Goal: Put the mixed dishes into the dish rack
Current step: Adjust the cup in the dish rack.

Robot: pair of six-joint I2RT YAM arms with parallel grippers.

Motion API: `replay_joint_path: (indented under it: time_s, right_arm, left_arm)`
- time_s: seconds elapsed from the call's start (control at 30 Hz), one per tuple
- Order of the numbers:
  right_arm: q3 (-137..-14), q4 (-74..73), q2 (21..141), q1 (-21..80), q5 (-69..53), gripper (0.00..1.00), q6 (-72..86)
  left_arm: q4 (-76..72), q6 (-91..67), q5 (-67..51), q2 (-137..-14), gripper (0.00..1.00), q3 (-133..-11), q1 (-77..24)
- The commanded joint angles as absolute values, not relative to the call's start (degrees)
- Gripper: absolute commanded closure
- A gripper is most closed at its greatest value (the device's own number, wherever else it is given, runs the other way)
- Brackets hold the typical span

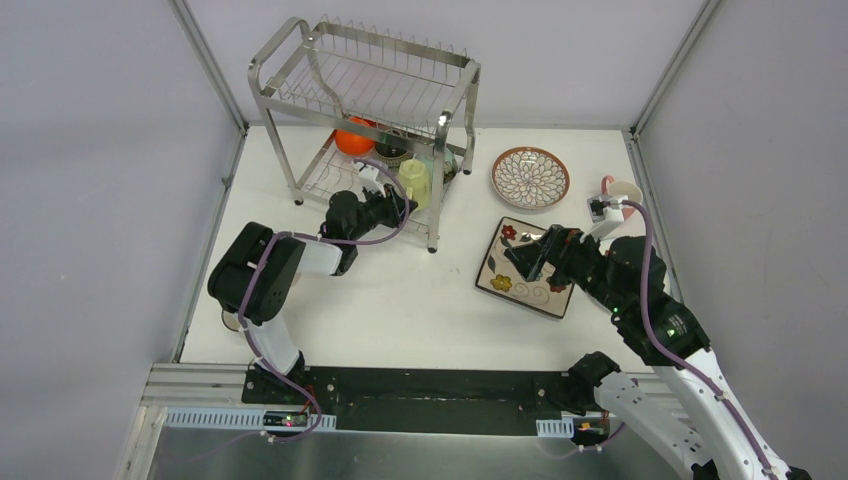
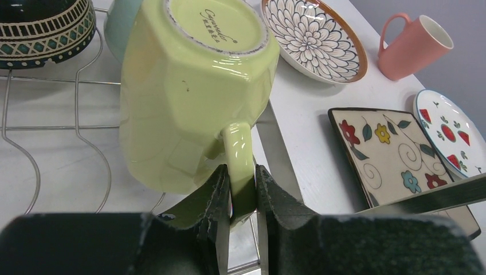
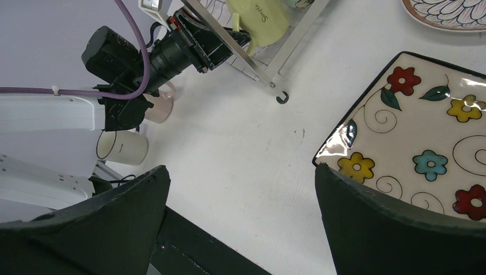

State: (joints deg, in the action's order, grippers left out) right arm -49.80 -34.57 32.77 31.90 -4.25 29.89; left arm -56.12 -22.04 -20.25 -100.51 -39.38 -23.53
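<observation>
Left wrist caught the left gripper (image 2: 242, 195) clamped on the green mug's (image 2: 189, 97) handle at the rack's (image 1: 380, 80) lower shelf, orange bowl (image 1: 353, 137) already in, while the right gripper (image 3: 240, 183) gaped over the square plate (image 3: 424, 137), with round plate (image 1: 530, 177) and pink mug (image 2: 412, 46) yet to load

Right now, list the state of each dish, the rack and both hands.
dish rack: upright, dishes on its lower shelf only.
yellow-green mug: upside down, held by its handle at the rack's lower shelf.
left hand: shut on the mug's handle.
orange bowl: on the rack's lower shelf.
square floral plate: flat on the table.
petal-pattern plate: flat on the table.
right hand: open, over the square plate's edge.
</observation>
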Motion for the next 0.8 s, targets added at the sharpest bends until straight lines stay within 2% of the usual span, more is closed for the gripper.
replay_joint_path:
  time_s: [0.0, 0.33, 0.5, 0.63, 0.77]
  right_arm:
    - [-50.0, -32.8, 32.3, 32.0, -3.5, 0.0, 29.4]
    - [-49.8, -32.6, 32.4, 32.0, -3.7, 0.0, 29.4]
    - [-50.0, -32.6, 32.4, 32.0, -3.7, 0.0, 29.3]
    - [-50.3, -32.6, 32.6, 32.0, -3.7, 0.0, 29.1]
    - [-50.7, -32.6, 32.9, 32.0, -3.8, 0.0, 29.0]
  left_arm:
    - [-62.1, -23.6, -23.3, -100.1, 1.0, -39.5, -23.3]
    - [-59.7, -23.1, -24.1, -99.7, 1.0, -39.2, -23.3]
    - [-59.2, -23.2, -23.7, -99.6, 0.86, -39.2, -23.3]
    - [-55.2, -21.8, -22.1, -97.9, 0.68, -39.8, -23.3]
    - [-51.9, -20.4, -20.5, -95.4, 0.55, -39.5, -23.3]
